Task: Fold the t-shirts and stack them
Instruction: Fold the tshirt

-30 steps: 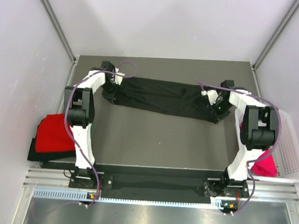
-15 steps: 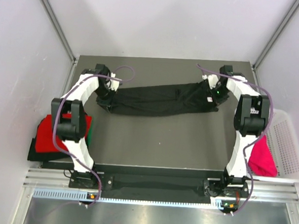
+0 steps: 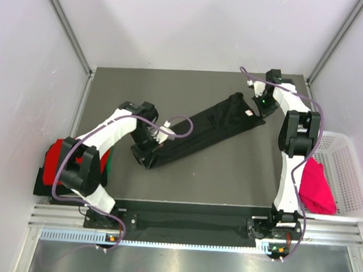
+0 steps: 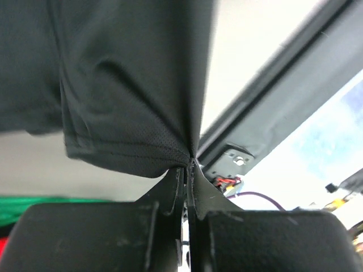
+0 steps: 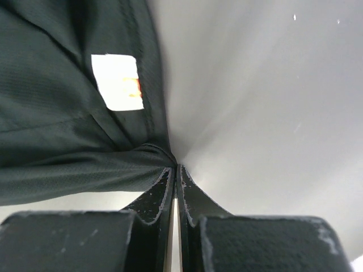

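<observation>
Both pincers are clamped tight on the black shirt (image 3: 200, 130) on my feed. The left gripper (image 4: 187, 168) has a hem corner, and the right gripper (image 5: 176, 168) has the collar edge just beside the white label (image 5: 116, 82). The shirt runs diagonally over the table (image 3: 228, 176), near-left to far-right. The red shirt (image 3: 62, 159) sits off the left edge with the green shirt (image 4: 34, 207) beside it, and the pink shirt (image 3: 319, 189) is in the basket (image 3: 351, 177).

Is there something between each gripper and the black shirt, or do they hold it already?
Nothing visible stands between. The left gripper pinches the black shirt at its near end, the right gripper at its far end, beside the white label; both jaws are shut on cloth.
</observation>
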Controlling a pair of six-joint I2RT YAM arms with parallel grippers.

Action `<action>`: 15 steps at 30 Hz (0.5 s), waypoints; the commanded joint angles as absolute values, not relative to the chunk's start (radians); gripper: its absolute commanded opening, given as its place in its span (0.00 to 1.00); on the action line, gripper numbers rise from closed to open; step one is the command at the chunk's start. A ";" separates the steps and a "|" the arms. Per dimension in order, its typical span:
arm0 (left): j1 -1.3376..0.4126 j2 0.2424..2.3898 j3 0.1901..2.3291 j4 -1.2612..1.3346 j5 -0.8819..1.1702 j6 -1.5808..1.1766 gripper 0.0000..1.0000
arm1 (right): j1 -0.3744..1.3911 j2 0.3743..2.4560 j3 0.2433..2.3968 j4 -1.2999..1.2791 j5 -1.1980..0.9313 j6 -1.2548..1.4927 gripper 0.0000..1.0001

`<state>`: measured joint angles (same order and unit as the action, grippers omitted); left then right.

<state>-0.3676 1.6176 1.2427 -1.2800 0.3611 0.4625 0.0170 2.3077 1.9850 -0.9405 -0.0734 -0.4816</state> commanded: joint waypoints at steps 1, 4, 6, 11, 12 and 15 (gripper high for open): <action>-0.442 1.532 1.242 -1.422 0.451 0.520 0.04 | 0.008 2.301 2.039 -0.943 -0.020 -0.466 0.01; -0.515 1.514 1.282 -1.469 0.517 0.572 0.24 | 0.008 2.319 2.077 -0.956 -0.006 -0.468 0.01; -0.534 1.511 1.373 -1.503 0.596 0.590 0.36 | 0.009 2.319 2.080 -0.948 -0.006 -0.460 0.01; -0.534 1.514 1.623 -1.500 0.582 0.578 0.57 | 0.008 2.287 2.050 -0.946 -0.006 -0.453 0.03; -0.534 1.516 1.634 -1.476 0.533 0.566 0.59 | 0.008 2.281 2.043 -0.945 -0.006 -0.456 0.03; -0.509 1.535 1.579 -1.359 0.358 0.529 0.59 | 0.009 2.264 2.022 -0.943 -0.006 -0.460 0.03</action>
